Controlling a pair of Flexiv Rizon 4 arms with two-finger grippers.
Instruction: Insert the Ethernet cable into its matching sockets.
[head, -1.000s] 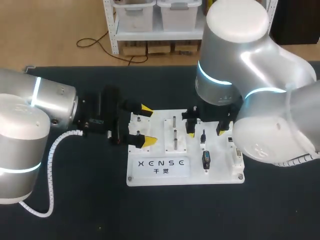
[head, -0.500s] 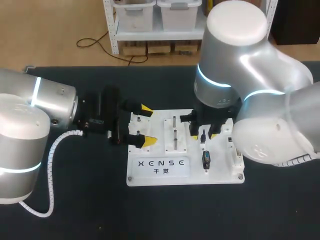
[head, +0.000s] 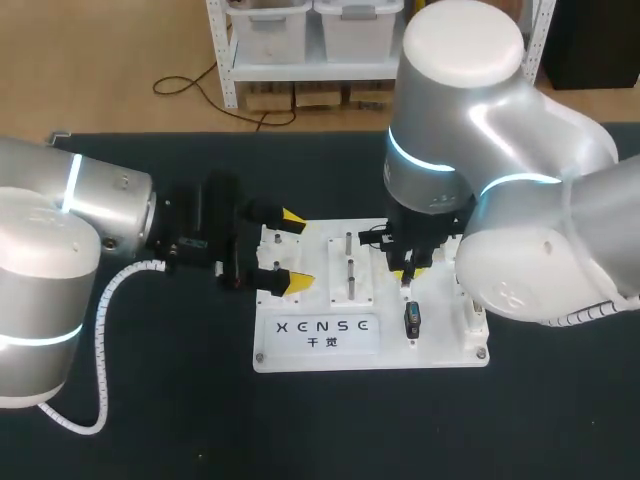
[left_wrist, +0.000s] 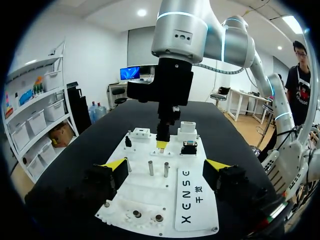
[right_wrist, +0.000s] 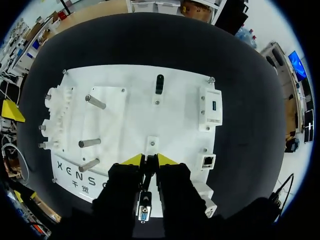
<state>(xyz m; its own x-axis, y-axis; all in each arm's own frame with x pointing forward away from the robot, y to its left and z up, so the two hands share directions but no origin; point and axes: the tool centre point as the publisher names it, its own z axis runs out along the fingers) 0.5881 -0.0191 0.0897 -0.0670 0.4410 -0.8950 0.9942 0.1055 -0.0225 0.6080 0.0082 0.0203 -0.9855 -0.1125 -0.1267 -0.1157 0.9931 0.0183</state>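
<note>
White board (head: 385, 352) lies flat on the black table (head: 200, 420)

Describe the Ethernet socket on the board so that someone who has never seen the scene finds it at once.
On the black table lies a white board. Along its edge opposite the metal pegs sit small white socket blocks. The Ethernet socket is the small one beside the bigger block with a blue slot, marked by its square dark opening.
</note>
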